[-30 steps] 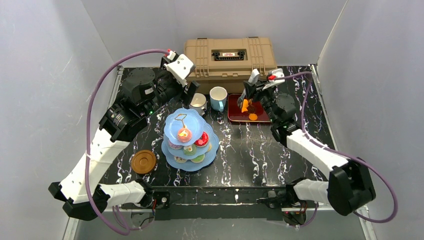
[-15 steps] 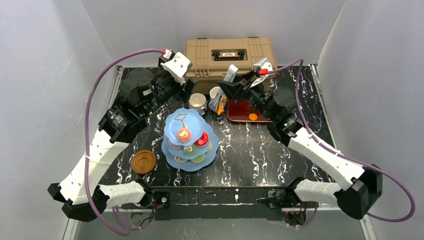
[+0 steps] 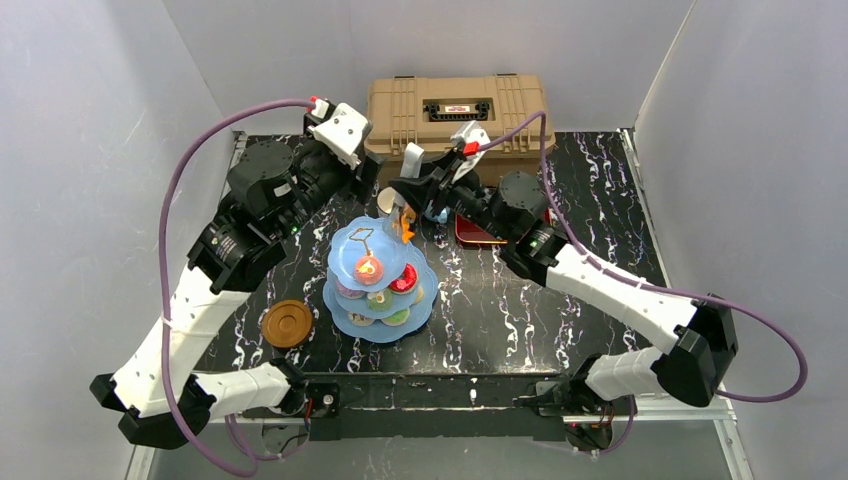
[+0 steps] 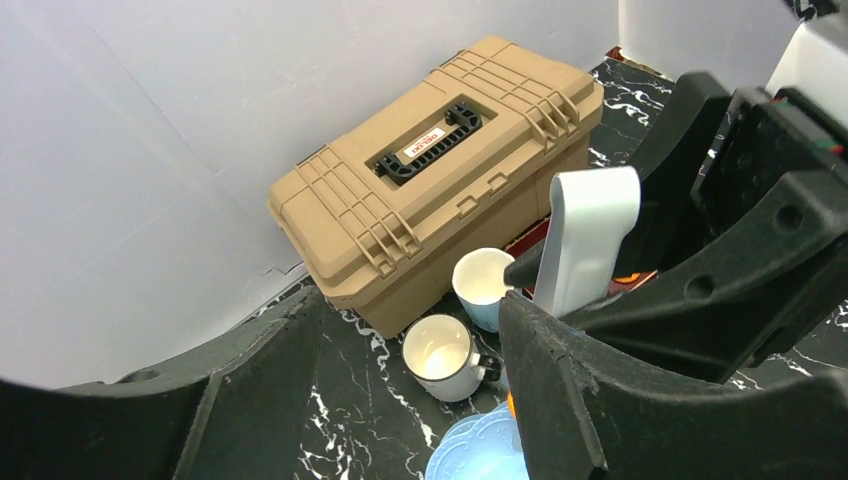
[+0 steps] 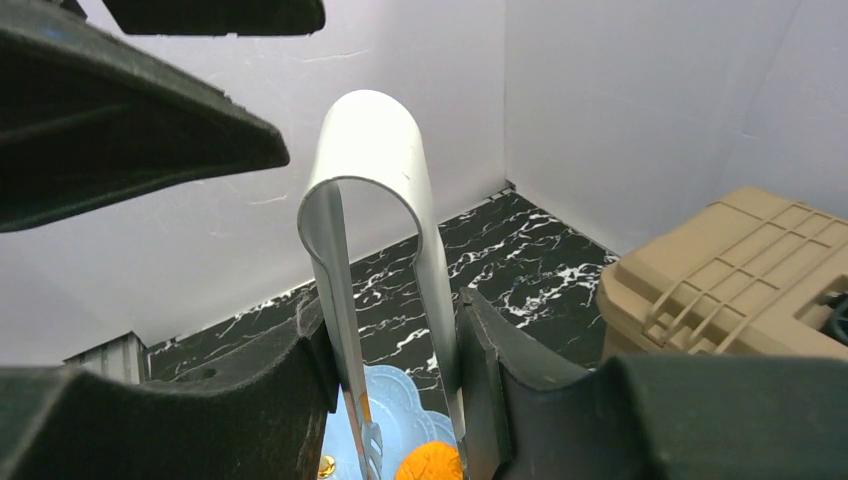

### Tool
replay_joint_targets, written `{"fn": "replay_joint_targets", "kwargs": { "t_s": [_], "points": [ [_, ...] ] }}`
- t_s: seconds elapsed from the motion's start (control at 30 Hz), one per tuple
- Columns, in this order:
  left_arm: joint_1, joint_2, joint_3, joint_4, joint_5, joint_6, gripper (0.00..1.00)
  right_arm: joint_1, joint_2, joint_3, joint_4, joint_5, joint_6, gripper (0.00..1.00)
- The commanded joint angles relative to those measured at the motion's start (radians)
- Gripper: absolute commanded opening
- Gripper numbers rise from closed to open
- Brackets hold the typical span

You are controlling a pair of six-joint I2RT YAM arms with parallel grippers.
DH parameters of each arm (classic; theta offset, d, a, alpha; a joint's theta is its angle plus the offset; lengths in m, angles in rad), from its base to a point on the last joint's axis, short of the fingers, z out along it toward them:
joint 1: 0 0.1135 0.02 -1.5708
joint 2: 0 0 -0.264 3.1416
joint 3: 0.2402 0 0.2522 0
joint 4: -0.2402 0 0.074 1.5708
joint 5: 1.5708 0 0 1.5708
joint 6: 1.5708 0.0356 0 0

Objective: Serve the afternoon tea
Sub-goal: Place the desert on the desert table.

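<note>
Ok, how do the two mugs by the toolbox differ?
The white mug has a dark rim and shows fully; the light-blue mug is plain-rimmed and partly hidden behind the right end effector. The white mug stands nearer the cake stand than the light-blue mug. Both are upright and empty.

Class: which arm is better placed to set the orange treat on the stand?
Right: its end effector grips the tongs holding the orange treat over the cake stand; the left end effector is open, empty.
</note>
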State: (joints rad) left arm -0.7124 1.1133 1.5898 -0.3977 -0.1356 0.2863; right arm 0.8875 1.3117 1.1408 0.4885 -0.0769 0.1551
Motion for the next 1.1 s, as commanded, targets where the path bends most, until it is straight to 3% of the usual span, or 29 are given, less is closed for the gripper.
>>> {"fn": "replay_joint_targets", "kwargs": {
  "t_s": [0.0,0.47,0.7,1.07],
  "points": [
    [0.009,-0.031,-0.012,0.004,-0.009,-0.008,0.63,0.031,-0.001,0.076,0.084,0.022,-0.028,0.01],
    [0.013,-0.027,-0.010,0.001,0.003,-0.012,0.64,0.065,0.031,0.059,0.106,0.038,-0.054,0.01],
    [0.013,-0.022,-0.008,0.008,0.005,-0.012,0.65,0.065,0.029,0.034,0.128,0.054,-0.030,0.20],
    [0.014,-0.035,-0.012,0.026,0.004,-0.010,0.64,0.064,0.019,0.019,0.152,0.050,-0.016,0.33]
  ]
}}
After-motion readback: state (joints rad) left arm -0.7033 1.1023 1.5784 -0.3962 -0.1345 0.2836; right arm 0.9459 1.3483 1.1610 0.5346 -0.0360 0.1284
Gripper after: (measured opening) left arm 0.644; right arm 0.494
